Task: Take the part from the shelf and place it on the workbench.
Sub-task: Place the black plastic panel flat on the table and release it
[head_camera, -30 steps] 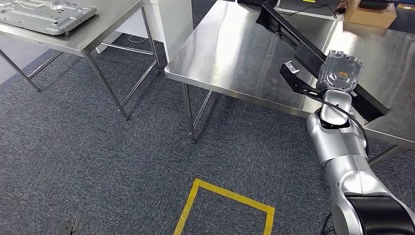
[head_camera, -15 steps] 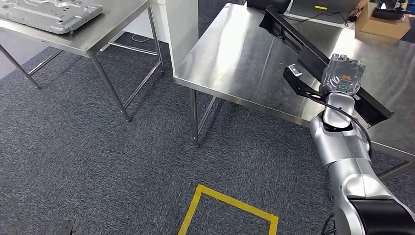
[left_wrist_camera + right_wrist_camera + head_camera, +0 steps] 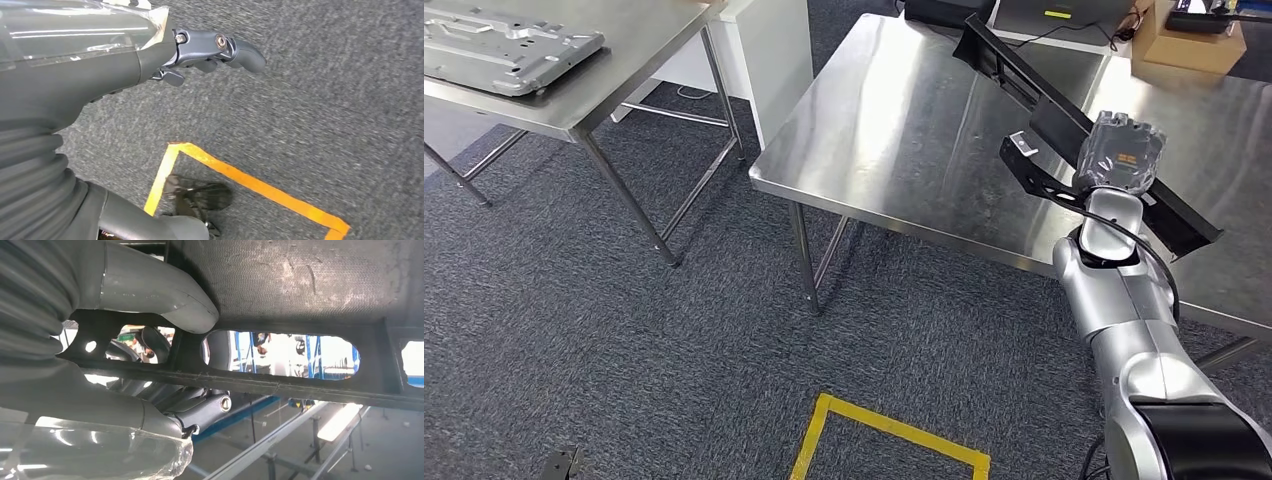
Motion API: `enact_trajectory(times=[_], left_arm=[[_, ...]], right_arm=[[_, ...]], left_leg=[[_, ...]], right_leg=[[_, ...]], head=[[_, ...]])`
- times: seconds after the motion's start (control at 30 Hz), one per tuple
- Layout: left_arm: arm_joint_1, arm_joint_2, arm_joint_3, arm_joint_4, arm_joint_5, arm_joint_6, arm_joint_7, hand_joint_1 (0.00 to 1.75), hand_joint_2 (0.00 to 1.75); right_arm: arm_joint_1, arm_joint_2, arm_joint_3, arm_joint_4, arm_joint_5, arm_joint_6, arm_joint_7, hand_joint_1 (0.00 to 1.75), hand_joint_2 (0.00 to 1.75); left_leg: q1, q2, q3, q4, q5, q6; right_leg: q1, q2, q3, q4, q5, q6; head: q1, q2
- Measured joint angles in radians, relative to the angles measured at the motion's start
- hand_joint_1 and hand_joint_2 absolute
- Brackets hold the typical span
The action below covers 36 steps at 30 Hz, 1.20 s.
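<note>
1. A second steel table (image 3: 574, 85) stands left of the steel worktop (image 3: 904, 120), well apart from it, and carries a grey stamped metal plate (image 3: 504, 45).
2. A white cabinet (image 3: 774, 50) stands between that table and the worktop, just beside the worktop's left edge.
3. On the dark carpet (image 3: 624, 320) in front of the worktop lies a square outline of yellow tape (image 3: 884, 440).
4. In the left wrist view the left hand (image 3: 210, 50) hangs over the carpet near the tape corner, its fingers curled inward with nothing in them.
5. The long black part (image 3: 1074, 125) runs diagonally above the worktop's right half, its far end near the worktop's back edge and its near end short of the front edge; whether it touches the surface cannot be told.
6. The right hand (image 3: 1119, 150), wrapped in clear film, grips the part near its nearer end, above the worktop's front right area.
7. In the right wrist view the thumb (image 3: 155, 290) lies across the part's slotted rail and the darker fingers (image 3: 200, 410) close on its other side.
8. A cardboard box (image 3: 1189, 40) sits at the worktop's far right corner.
</note>
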Motion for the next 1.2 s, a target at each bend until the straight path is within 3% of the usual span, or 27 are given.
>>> enact_trajectory(times=[0.07, 0.2, 0.27, 0.33, 0.37, 0.4, 0.43, 0.5, 0.53, 0.57, 0.63, 0.7, 0.77, 0.83, 0.9, 0.93, 0.97, 1.0, 1.07, 1.2], left_arm=[[-0.002, 0.002, 0.001, 0.000, -0.002, 0.000, -0.001, 0.00, 1.75], [-0.003, 0.006, 0.003, -0.001, -0.005, 0.001, -0.001, 0.00, 1.75], [-0.006, 0.006, 0.003, -0.001, -0.005, 0.001, -0.002, 0.00, 1.75], [-0.008, 0.004, 0.003, 0.000, -0.005, 0.000, -0.002, 0.00, 1.75], [-0.007, 0.002, 0.003, 0.000, -0.005, 0.000, -0.002, 0.00, 1.75], [-0.007, 0.000, 0.003, 0.000, -0.006, 0.000, -0.002, 0.00, 1.75], [-0.007, -0.001, 0.003, 0.001, -0.006, 0.000, -0.002, 0.00, 1.75], [-0.008, -0.001, 0.003, 0.001, -0.008, 0.001, -0.002, 0.00, 1.75], [-0.009, -0.001, 0.003, 0.001, -0.009, 0.001, -0.002, 0.00, 1.75], [-0.010, -0.001, 0.003, 0.001, -0.010, 0.003, -0.002, 0.00, 1.75], [-0.011, -0.001, 0.003, 0.002, -0.011, 0.006, -0.002, 0.00, 1.75], [-0.013, 0.000, 0.003, 0.003, -0.011, 0.008, -0.002, 0.00, 1.75], [-0.017, 0.002, 0.002, 0.004, -0.012, 0.009, -0.003, 0.00, 1.75], [-0.019, 0.001, 0.002, 0.007, -0.012, 0.010, -0.003, 0.00, 1.75], [-0.018, 0.001, 0.003, 0.010, -0.013, 0.010, -0.003, 0.00, 1.75], [-0.018, 0.001, 0.003, 0.011, -0.013, 0.010, -0.003, 0.00, 1.75], [-0.018, 0.002, 0.003, 0.012, -0.013, 0.010, -0.003, 0.00, 1.75], [-0.018, 0.002, 0.003, 0.012, -0.014, 0.010, -0.003, 0.00, 1.75], [-0.019, 0.005, 0.002, 0.013, -0.014, 0.011, -0.004, 0.00, 1.75], [-0.021, 0.009, 0.003, 0.015, -0.015, 0.013, -0.005, 0.00, 1.75]], right_arm=[[-0.003, -0.001, 0.000, 0.000, 0.000, 0.000, 0.000, 1.75, 1.75], [0.000, -0.004, 0.001, -0.002, 0.000, 0.000, 0.000, 1.75, 1.75], [-0.003, -0.007, 0.002, -0.004, 0.000, 0.000, 0.000, 1.75, 1.75], [-0.004, -0.011, 0.003, -0.003, 0.000, 0.000, 0.000, 1.75, 1.75], [0.000, -0.012, 0.004, -0.003, 0.000, 0.000, 0.000, 1.75, 1.75], [0.003, -0.013, 0.004, -0.002, 0.000, 0.000, 0.000, 1.75, 1.75], [0.005, -0.014, 0.004, -0.002, 0.000, 0.000, 0.000, 1.75, 1.75], [0.006, -0.016, 0.005, -0.002, 0.000, 0.000, 0.000, 1.75, 1.75], [0.005, -0.018, 0.005, -0.001, 0.000, 0.000, 0.000, 1.75, 1.75], [0.005, -0.019, 0.005, -0.001, 0.000, 0.000, 0.000, 1.75, 1.75], [0.005, -0.021, 0.005, 0.000, 0.000, 0.000, 0.000, 1.75, 1.75], [0.005, -0.023, 0.005, 0.000, 0.000, -0.001, 0.000, 1.75, 1.75], [0.000, -0.024, 0.005, -0.001, 0.000, -0.002, 0.000, 1.75, 1.75], [-0.002, -0.024, 0.005, -0.001, 0.000, -0.002, 0.000, 1.75, 1.75], [0.002, -0.024, 0.005, -0.001, 0.000, -0.002, 0.000, 1.75, 1.75], [0.003, -0.024, 0.005, 0.000, 0.000, -0.002, 0.000, 1.75, 1.75], [0.004, -0.023, 0.005, 0.000, 0.000, -0.003, -0.001, 1.75, 1.75], [0.004, -0.023, 0.005, 0.000, 0.000, -0.003, -0.001, 1.75, 1.75], [-0.001, -0.023, 0.005, 0.000, 0.000, -0.005, -0.001, 1.75, 1.75], [-0.006, -0.022, 0.005, 0.000, 0.000, -0.008, -0.001, 1.75, 1.75]], left_leg=[[-0.009, -0.001, 0.037, -0.089, 0.036, 0.018], [-0.012, 0.001, 0.078, -0.123, 0.030, 0.040], [-0.008, 0.000, 0.099, -0.133, 0.028, 0.048], [-0.008, -0.002, 0.108, -0.134, 0.018, 0.052], [-0.008, -0.003, 0.113, -0.134, 0.012, 0.052], [-0.007, -0.004, 0.120, -0.133, 0.005, 0.050], [-0.006, -0.005, 0.129, -0.132, -0.003, 0.047], [-0.004, -0.006, 0.145, -0.125, -0.022, 0.037], [-0.004, -0.007, 0.150, -0.120, -0.031, 0.031], [-0.004, -0.006, 0.151, -0.117, -0.039, 0.024], [-0.006, -0.005, 0.153, -0.111, -0.049, 0.012], [-0.004, -0.003, 0.147, -0.091, -0.056, 0.003], [0.001, -0.001, 0.098, -0.007, -0.076, -0.008], [0.007, 0.000, 0.012, 0.126, -0.120, -0.020], [0.011, 0.000, -0.049, 0.187, -0.136, -0.025], [0.012, 0.000, -0.051, 0.164, -0.112, -0.024], [0.012, 0.001, -0.036, 0.107, -0.067, -0.022], [0.012, 0.001, -0.010, 0.031, -0.015, -0.018], [0.007, 0.001, 0.036, -0.080, 0.040, -0.009], [0.001, 0.000, 0.056, -0.107, 0.040, 0.012]], right_leg=[[0.002, 0.002, 0.010, -0.005, -0.012, 0.007], [0.005, 0.001, 0.014, 0.024, -0.015, 0.030], [0.001, -0.001, -0.036, 0.110, -0.036, 0.033], [-0.002, -0.001, -0.119, 0.233, -0.073, 0.038], [-0.004, -0.002, -0.153, 0.270, -0.086, 0.043], [-0.008, -0.002, -0.170, 0.272, -0.084, 0.051], [-0.012, -0.003, -0.168, 0.235, -0.061, 0.063], [-0.020, -0.008, -0.127, 0.096, 0.023, 0.086], [-0.020, -0.011, -0.107, 0.036, 0.049, 0.084], [-0.017, -0.014, -0.092, 0.000, 0.066, 0.075], [-0.012, -0.013, -0.083, -0.012, 0.064, 0.043], [-0.017, -0.010, -0.071, -0.012, 0.066, 0.030], [-0.021, -0.009, -0.055, -0.013, 0.058, 0.018], [-0.018, -0.008, -0.043, -0.013, 0.046, 0.007], [-0.016, -0.006, -0.030, -0.013, 0.033, 0.006], [-0.016, -0.005, -0.021, -0.013, 0.026, 0.007], [-0.016, -0.004, -0.010, -0.013, 0.019, 0.009], [-0.016, -0.003, 0.000, -0.013, 0.011, 0.012], [-0.013, -0.002, 0.012, -0.015, -0.001, 0.020], [-0.010, -0.002, 0.010, -0.011, -0.018, 0.041]], head=[[0.000, 0.000], [0.001, 0.000], [0.005, 0.000], [0.008, 0.000], [0.009, 0.000], [0.009, 0.000], [0.009, 0.000], [0.010, 0.000], [0.011, 0.000], [0.011, 0.000], [0.010, 0.000], [0.006, 0.000], [0.002, 0.000], [-0.002, 0.000], [-0.003, 0.000], [-0.004, 0.000], [-0.004, 0.000], [-0.005, 0.000], [-0.004, 0.000], [-0.004, 0.000]])
